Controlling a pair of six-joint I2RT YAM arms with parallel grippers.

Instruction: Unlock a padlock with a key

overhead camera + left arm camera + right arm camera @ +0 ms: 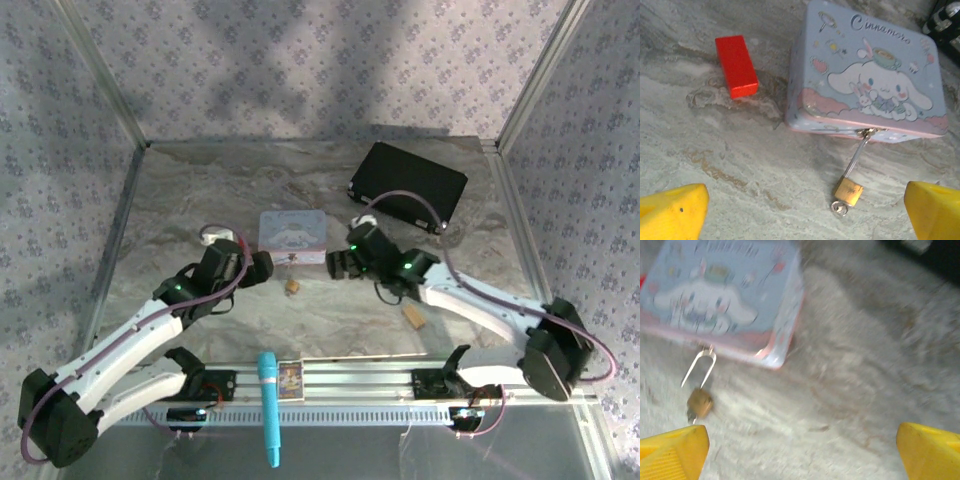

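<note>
The small brass padlock [848,191] lies on the marble table, its thin shackle hooked through the hasp of the pale blue Cinnamoroll tin [865,75]. A tiny silvery key [839,207] touches the lock's lower end; I cannot tell if it sits in the keyhole. My left gripper [805,220] is open, its yellow fingertips [672,212] wide apart, just short of the lock. My right gripper [800,460] is open too, with the padlock [700,402] off to its left in a blurred view. From above, the padlock [293,286] lies between left gripper [264,268] and right gripper [336,265].
A red block [736,66] lies left of the tin [292,232]. A tan block [414,317] rests near the right arm. A black box [408,185] sits at the back right. A blue cylinder [268,405] lies across the front rail.
</note>
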